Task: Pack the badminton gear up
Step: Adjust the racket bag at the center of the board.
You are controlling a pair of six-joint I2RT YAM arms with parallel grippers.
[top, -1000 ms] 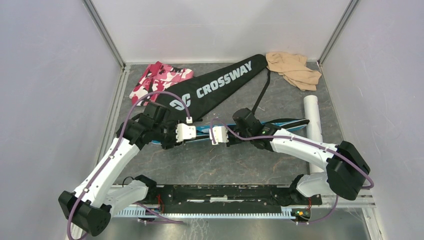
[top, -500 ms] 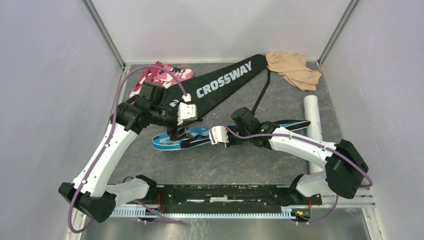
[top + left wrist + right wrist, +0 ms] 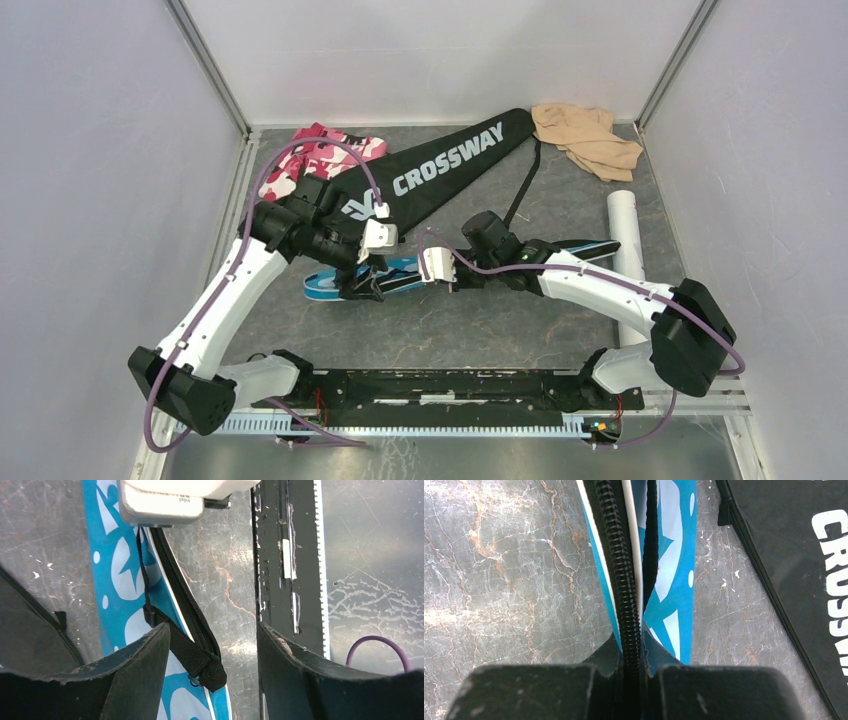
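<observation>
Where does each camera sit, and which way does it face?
Top: above and behind, facing down at the table; left arm and right arm show.
Left wrist: faces down between the open left gripper at the blue cover.
Right wrist: faces down past the right gripper, shut on that cover's zipper.
Both wrists share the cover.

Bright, even overhead light is falling on the grey marbled tabletop [image 3: 480, 320], throwing soft shadows; glare is streaking it in the left wrist view.
</observation>
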